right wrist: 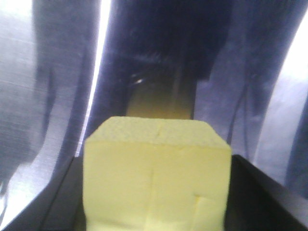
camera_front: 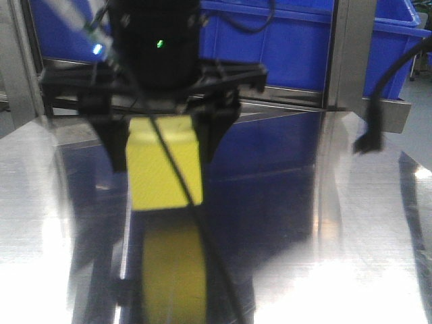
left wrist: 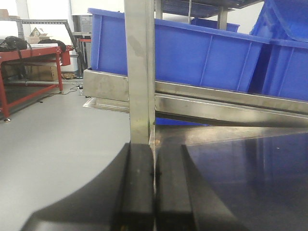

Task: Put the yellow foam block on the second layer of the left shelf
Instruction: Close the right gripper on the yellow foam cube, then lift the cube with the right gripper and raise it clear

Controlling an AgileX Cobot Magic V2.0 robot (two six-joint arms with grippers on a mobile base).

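Front camera is soft, most edges smeared. The right hand (camera_front: 166, 154) fills the upper left-centre of the frame: a black body with a small green light (camera_front: 160, 44), and two dark fingers (camera_front: 119, 145) coming down either side of the yellow foam block (camera_front: 152, 179). The hand is pinching the block by its left and right faces. The block hangs upright, its lower half clear below the fingertips.

Under it the brushed steel worktop (camera_front: 324, 229) throws back a duller yellow reflection (camera_front: 174, 270) at the bottom of the frame. A thin dim band sits between block and reflection — through the blur I cannot tell whether the block touches the steel. A thin black cable (camera_front: 202, 229) runs diagonally across the block's front face and on toward the bottom edge. Blue bins (camera_front: 290, 47) stretch across the top of the frame.

Right wrist camera: the block fills the lower centre, its fine grainy top face toward the lens. Black fingers flank it at both lower corners, touching its sides, with reflective steel beyond.

Left wrist camera: the left hand (left wrist: 154, 197) sits at bottom centre with its fingers (left wrist: 137, 192) pressed together — only a hairline seam between them and nothing held. Straight ahead is a steel upright (left wrist: 140, 72). Behind it more blue bins sit on a steel rail (left wrist: 231, 103). A red-framed table (left wrist: 29, 53) stands at the left of the frame on a grey floor (left wrist: 57, 130).
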